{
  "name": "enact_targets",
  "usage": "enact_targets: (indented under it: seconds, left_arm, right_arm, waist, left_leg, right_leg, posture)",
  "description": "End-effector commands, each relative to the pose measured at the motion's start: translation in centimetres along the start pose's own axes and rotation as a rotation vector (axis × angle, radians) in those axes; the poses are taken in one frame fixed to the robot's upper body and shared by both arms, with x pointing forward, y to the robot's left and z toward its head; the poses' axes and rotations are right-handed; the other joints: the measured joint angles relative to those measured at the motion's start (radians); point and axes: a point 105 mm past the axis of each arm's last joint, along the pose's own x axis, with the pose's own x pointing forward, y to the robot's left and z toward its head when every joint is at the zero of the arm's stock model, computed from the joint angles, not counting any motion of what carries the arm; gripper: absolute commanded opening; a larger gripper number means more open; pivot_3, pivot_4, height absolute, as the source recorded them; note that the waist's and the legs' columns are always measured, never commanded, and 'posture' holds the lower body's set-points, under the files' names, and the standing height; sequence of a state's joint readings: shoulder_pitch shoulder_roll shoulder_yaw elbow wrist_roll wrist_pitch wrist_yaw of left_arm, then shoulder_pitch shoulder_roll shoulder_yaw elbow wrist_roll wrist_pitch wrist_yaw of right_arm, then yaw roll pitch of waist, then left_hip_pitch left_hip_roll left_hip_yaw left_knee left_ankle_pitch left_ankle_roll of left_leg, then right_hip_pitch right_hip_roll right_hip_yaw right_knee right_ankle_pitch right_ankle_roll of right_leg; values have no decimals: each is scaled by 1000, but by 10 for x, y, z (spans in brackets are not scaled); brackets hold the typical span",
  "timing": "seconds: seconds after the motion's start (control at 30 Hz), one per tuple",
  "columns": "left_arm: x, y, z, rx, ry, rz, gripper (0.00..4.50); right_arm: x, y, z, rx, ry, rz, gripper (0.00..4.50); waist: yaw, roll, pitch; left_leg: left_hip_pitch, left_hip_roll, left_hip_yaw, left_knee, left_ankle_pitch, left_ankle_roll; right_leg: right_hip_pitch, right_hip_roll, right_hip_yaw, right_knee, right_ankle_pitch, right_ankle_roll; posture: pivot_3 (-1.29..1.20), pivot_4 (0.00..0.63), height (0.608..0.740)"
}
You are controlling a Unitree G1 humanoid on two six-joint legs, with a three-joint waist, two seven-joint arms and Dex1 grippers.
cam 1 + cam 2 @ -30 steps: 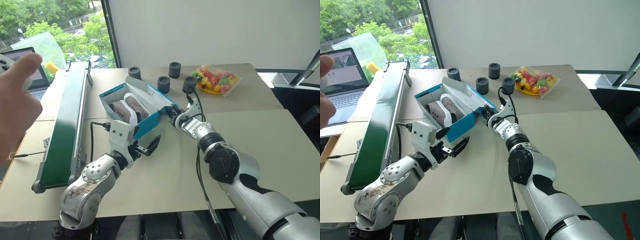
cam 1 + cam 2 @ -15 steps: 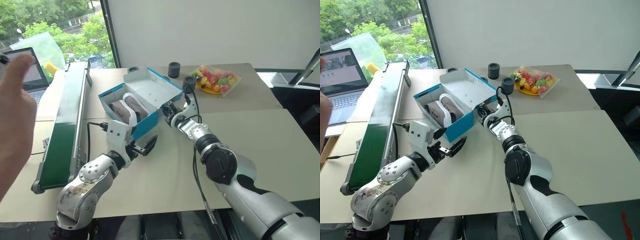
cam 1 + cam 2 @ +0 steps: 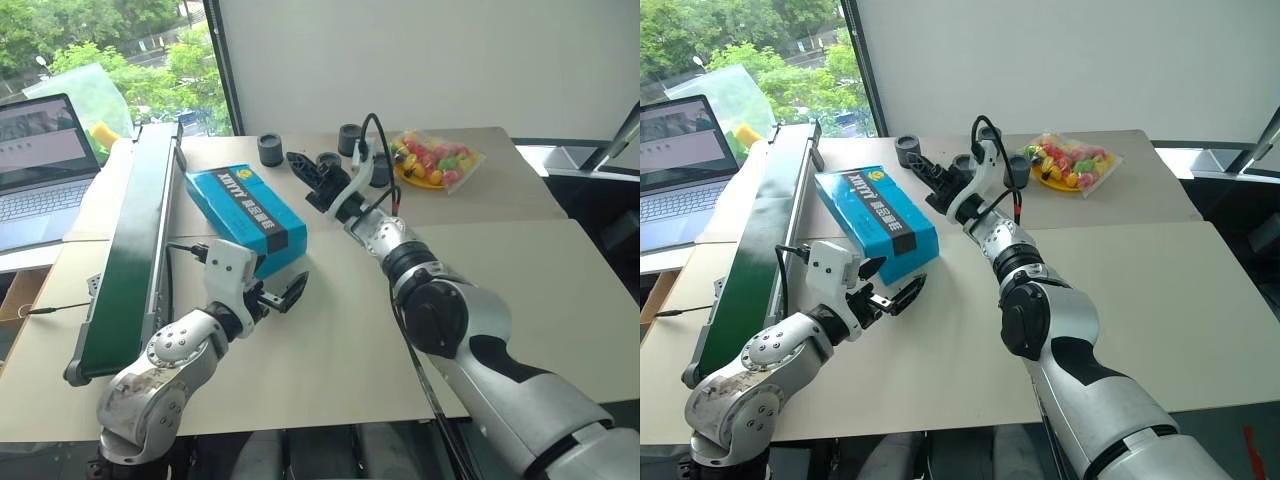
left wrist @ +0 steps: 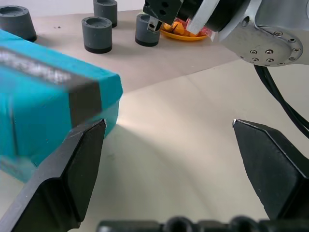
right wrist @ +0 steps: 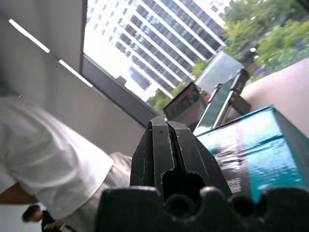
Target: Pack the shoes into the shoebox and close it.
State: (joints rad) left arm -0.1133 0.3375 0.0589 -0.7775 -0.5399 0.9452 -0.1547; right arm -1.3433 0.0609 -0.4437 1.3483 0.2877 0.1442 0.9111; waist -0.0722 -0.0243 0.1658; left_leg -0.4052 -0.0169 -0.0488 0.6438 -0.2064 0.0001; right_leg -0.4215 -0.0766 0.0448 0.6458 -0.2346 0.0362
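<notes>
Shoebox shut on the table, left of centre in the head view: you see its blue lid down flat, white print facing up, and the shoes lie out of sight, presumably inside. Its long axis runs on a diagonal from the upper left, beside the green conveyor, down toward the centre of the frame, where the near corner ends. Your left gripper sits just below and slightly right of that near corner, fingers spread wide with nothing between them; in the left wrist view one finger stands close against the box's blue end wall, and whether it touches cannot be told. Your right gripper hangs above the table at upper centre, to the right of the box's far half and apart from it, jaws pressed together on nothing and aimed toward the upper left, with the dark grey cylinders and the bag of coloured pieces behind it. By this look the left is the nearer arm to the box, which lies up and left of its fingertips. Judging from the flat lid, the packing looks done; any last press on the lid would come from the right, reaching left and down.
</notes>
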Motion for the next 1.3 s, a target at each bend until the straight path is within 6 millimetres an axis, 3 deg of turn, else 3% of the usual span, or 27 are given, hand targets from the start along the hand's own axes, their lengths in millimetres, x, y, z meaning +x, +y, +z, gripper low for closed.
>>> enact_targets:
  seconds: [0.03,0.17,0.3,0.47,0.63,0.77,0.93,1.17,1.3]
  left_arm:
    - [-4,-6,10,17,-42,-12,4500]
    - [-4,-7,8,-2,-48,1,4500]
    - [-8,-2,7,-6,-55,37,4500]
    - [-14,4,2,-27,-53,85,4500]
    - [-22,14,0,-46,-63,163,4500]
    - [-39,32,-6,-74,-65,308,4500]
    - [-54,40,-17,-91,-37,406,4500]
    - [-53,40,-18,-84,-33,411,4500]
    - [-51,40,-19,-85,-34,406,4500]
  right_arm:
    - [16,17,-30,-267,241,64,63]
    - [14,4,-64,-425,422,-42,63]
    - [17,1,-69,-512,446,-100,63]
    - [27,7,-61,-512,391,-127,63]
    - [21,1,-83,-621,520,-132,63]
    - [8,-11,-101,-672,622,-153,63]
    - [2,-15,-106,-679,651,-165,63]
    - [-3,-17,-118,-719,715,-153,63]
    - [16,-2,-101,-646,583,-142,63]
  waist:
    - [-4,0,0]
    - [8,0,0]
    - [19,0,0]
    - [15,0,0]
    - [12,0,0]
    - [7,0,0]
    - [7,0,0]
    - [6,0,0]
    - [6,0,0]
  left_leg:
    - [0,0,0,0,0,0]
    - [0,0,-3,-1,0,0]
    - [-1,-1,-4,-1,0,-1]
    - [0,0,-4,-1,0,-1]
    - [0,0,-4,-1,0,-1]
    - [1,0,-4,-1,0,-1]
    - [3,0,-4,-1,0,-1]
    - [6,0,-4,-1,0,-1]
    - [7,0,-4,-1,0,-1]
  right_leg:
    - [-1,0,0,1,0,0]
    - [-1,0,0,1,0,0]
    - [-1,-1,-1,0,0,0]
    - [-2,0,0,1,0,0]
    - [-1,0,0,1,0,0]
    - [-1,-1,0,1,0,0]
    - [1,-1,0,1,0,0]
    - [4,0,0,1,0,-1]
    - [4,0,0,1,0,-1]
  posture:
    - [0,150,740]
    - [0,150,740]
    - [0,150,740]
    - [0,150,740]
    - [0,150,740]
    - [0,150,740]
    - [0,150,740]
    - [0,150,740]
    - [0,150,740]
